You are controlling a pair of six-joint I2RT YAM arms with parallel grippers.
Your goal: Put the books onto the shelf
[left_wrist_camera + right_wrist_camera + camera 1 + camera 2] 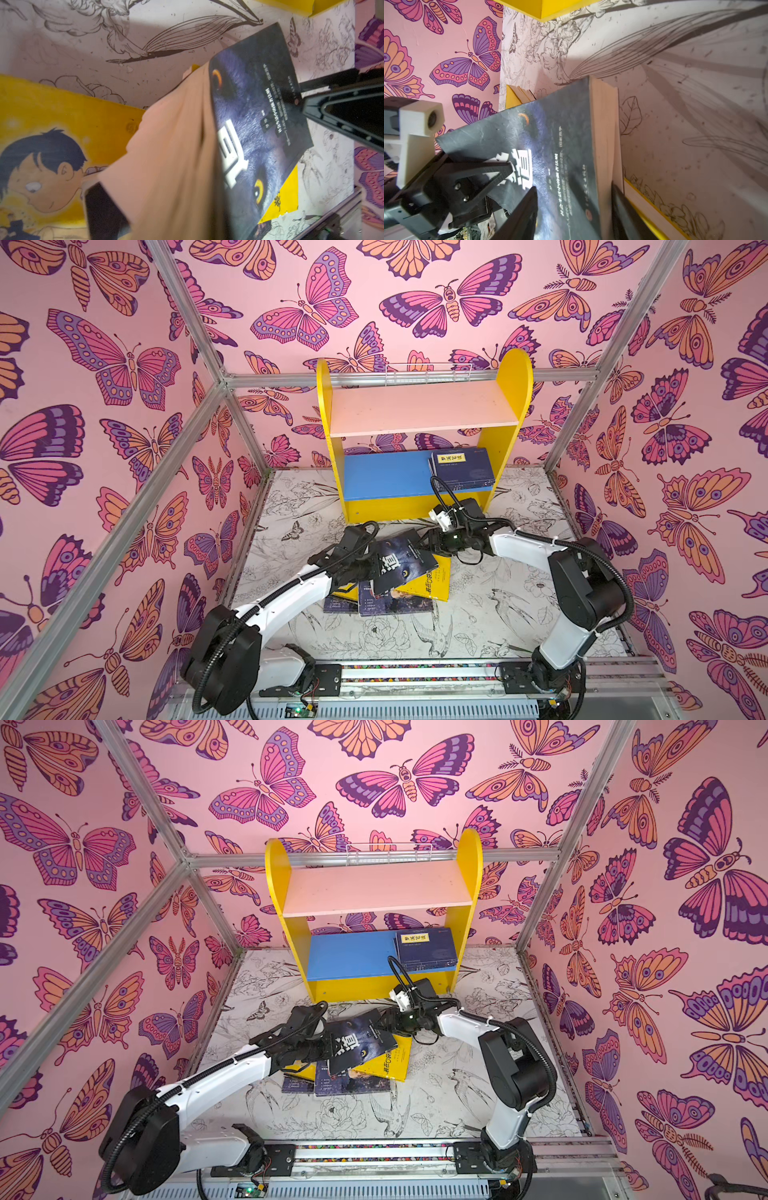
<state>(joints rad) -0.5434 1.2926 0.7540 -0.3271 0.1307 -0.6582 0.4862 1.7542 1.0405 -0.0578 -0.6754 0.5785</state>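
butterfly wallpaper [124, 364] all round, and a flower-sketched tabletop [490, 614] underneath. at the back stands the shelf [514, 377] with its yellow sides and pink upper board [419, 408]. on the blue lower board [382, 477] one navy book [462, 467] lies flat, tucked against the right side panel.

now to the front, just before the shelf: both arms meet on one dark wolf-eyed book [405, 562], seen in both top views [361, 1042], tilted above the pile. the left pincer [372, 569] is clamped on its left edge. the right wrist view shows one of that pincer's fingers [483, 172] flat on the cover, and the left wrist view has the pages fanning loose. the right pincer [423, 546] is at the opposite corner, its fingers [525, 214] set either side of the page block, open around the book's thickness.

below, on the tabletop, a yellow book [436, 587] pokes out to the right. dark blue books [395, 605] lie nearer the camera, and a cartoon-boy book [52, 149] sits beneath the left pincer.
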